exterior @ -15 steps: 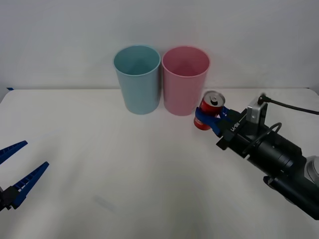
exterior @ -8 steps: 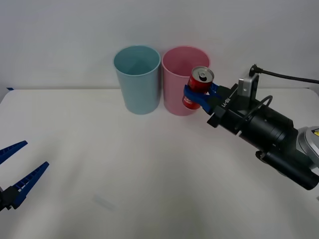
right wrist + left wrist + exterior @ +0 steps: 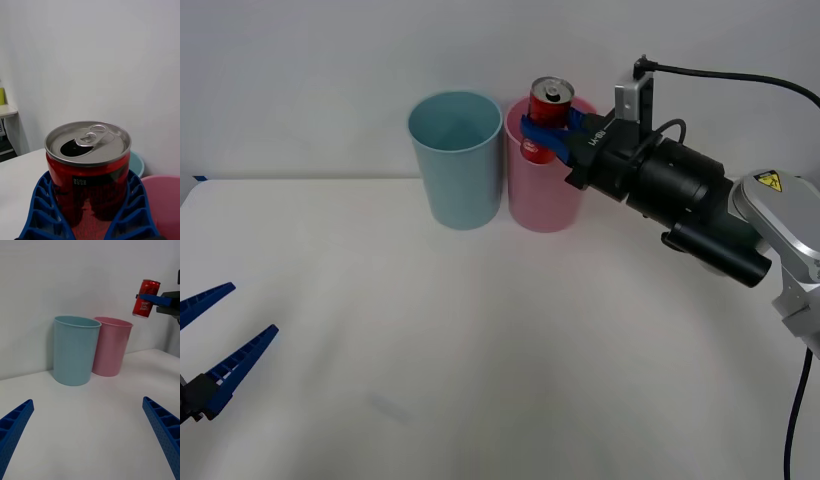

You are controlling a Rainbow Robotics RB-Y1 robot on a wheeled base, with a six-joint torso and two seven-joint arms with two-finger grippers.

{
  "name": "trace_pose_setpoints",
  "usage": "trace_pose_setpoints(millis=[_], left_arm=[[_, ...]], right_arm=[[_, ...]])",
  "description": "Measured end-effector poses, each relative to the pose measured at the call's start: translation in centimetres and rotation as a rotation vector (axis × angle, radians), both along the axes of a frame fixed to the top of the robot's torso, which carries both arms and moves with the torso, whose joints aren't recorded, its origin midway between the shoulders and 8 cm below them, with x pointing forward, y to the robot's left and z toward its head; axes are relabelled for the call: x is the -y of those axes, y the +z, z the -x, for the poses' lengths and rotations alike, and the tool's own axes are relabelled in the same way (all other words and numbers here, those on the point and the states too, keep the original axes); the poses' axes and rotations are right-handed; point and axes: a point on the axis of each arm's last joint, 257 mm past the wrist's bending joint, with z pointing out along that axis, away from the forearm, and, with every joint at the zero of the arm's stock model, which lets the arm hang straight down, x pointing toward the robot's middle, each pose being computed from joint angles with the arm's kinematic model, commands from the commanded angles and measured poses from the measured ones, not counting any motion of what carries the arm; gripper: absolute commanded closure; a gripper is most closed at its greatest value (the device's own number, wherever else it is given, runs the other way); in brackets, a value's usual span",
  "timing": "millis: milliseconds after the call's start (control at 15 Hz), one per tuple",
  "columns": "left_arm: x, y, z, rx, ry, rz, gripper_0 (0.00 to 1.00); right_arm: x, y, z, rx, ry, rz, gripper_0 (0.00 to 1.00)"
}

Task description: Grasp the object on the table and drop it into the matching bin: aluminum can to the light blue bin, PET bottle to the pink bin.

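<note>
My right gripper (image 3: pixel 546 130) is shut on the small red aluminum can (image 3: pixel 546 112), holding it upright in the air over the pink bin (image 3: pixel 546 192). Its silver lid and pull tab (image 3: pixel 90 137) face up between my blue fingers (image 3: pixel 41 210). From the left wrist the can (image 3: pixel 145 298) hangs above and just to the right of the pink bin (image 3: pixel 110 347). The light blue bin (image 3: pixel 456 160) stands touching the pink one on its left, on the white table (image 3: pixel 480 350). My left gripper (image 3: pixel 215 345) rests open at the table's near left, far from the bins.
A black cable (image 3: pixel 740 75) arcs from the right wrist camera over the right arm (image 3: pixel 700 205). A white wall (image 3: pixel 300 80) rises just behind the bins. Bare table lies in front of both bins.
My right gripper has carried the can up and to the left, from beside the pink bin's right side to above its rim. The left arm has not moved.
</note>
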Motion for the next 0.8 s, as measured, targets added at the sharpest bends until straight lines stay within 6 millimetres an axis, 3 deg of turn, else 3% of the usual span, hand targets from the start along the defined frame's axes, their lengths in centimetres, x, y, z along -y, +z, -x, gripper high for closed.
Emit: trace_pose_setpoints(millis=[800], left_arm=[[0.0,0.0,0.0,0.0,0.0,0.0,0.0]], right_arm=[[-7.7,3.0,-4.8,-0.02,-0.105,-0.024,1.0]])
